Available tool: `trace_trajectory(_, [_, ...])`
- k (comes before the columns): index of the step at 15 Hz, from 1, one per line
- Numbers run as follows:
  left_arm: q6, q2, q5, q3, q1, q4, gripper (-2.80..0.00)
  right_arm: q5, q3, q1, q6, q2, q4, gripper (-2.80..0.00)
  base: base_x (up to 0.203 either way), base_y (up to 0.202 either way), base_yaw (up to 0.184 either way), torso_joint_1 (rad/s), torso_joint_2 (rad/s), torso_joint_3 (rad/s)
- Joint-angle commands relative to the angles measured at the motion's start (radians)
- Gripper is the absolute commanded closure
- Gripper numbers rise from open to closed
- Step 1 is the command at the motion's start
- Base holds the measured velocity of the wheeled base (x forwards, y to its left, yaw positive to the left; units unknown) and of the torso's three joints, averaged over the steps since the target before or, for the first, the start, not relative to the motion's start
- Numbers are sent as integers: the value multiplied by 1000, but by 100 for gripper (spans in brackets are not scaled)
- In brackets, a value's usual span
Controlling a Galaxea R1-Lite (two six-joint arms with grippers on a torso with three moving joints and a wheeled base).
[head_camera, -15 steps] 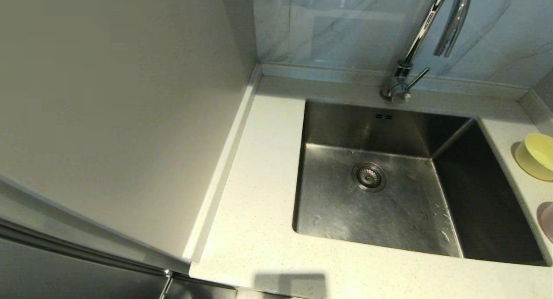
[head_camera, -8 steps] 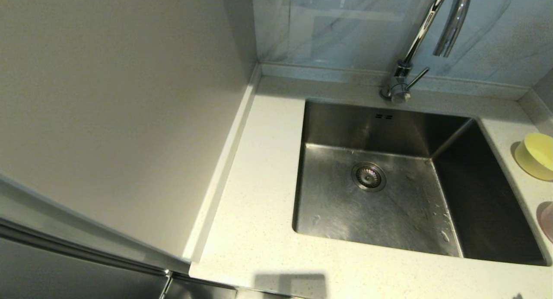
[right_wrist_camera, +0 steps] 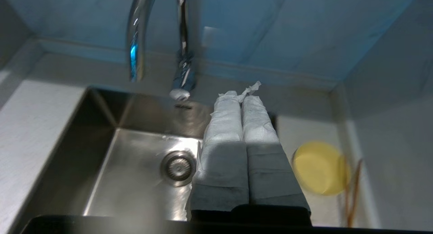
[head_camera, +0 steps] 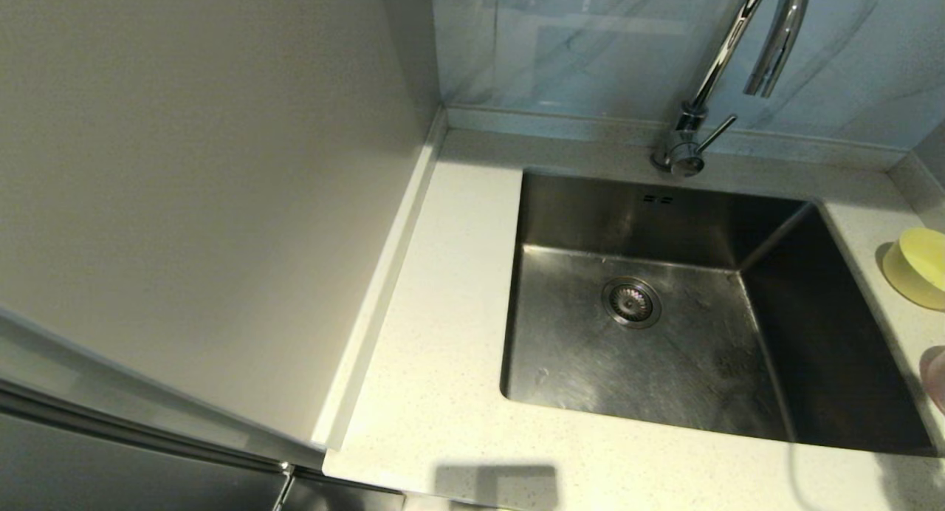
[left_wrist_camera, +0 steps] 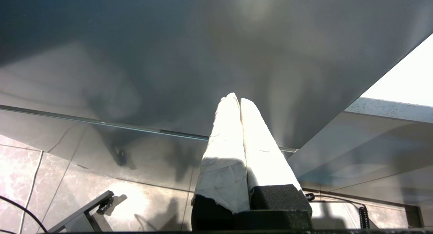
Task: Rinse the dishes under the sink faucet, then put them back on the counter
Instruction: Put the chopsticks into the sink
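Both grippers are pressed together and empty: right gripper (right_wrist_camera: 241,98) just short of the sink (right_wrist_camera: 101,153), left gripper (left_wrist_camera: 236,100) parked. Reaching step, I judge; next, spread around the yellow-green bowl (head_camera: 919,267) at three o'clock on the counter (head_camera: 443,334).

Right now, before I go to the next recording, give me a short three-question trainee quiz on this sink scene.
1. True or false: the sink holds a bowl.
2. Which side of the sink does the yellow-green bowl sit on, by the robot's own sides? A) left B) right C) behind the faucet
3. Fill in: in its wrist view, the right gripper is ____ and holds nothing.

Key:
1. False. The basin shows only its drain.
2. B. It stands on the counter, with the pink bowl nearer the robot.
3. Shut. The left gripper is also shut, parked below the counter.
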Motion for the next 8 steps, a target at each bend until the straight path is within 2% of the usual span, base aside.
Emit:
trace_trajectory(1, [-1, -3, 0, 0, 0, 0, 0, -1, -355, -15, -46, 265, 436, 0, 0, 0, 0, 0, 0, 0])
trace_trajectory(3, [-1, -3, 0, 0, 0, 0, 0, -6, -529, -38, -150, 340, 789, 0, 0, 0, 0, 0, 0, 0])
trace_trajectory(5, [-1, -3, 0, 0, 0, 0, 0, -10, -546, -98, -286, 389, 1119, 0, 0, 0, 0, 0, 0, 0])
trace_trajectory(6, [-1, -3, 0, 0, 0, 0, 0, -9, -540, -146, -346, 404, 1203, 0, 0, 0, 0, 0, 0, 0])
trace_trajectory(8, [-1, -3, 0, 0, 0, 0, 0, -13, -525, -228, -391, 425, 1229, 0, 0, 0, 0, 0, 0, 0])
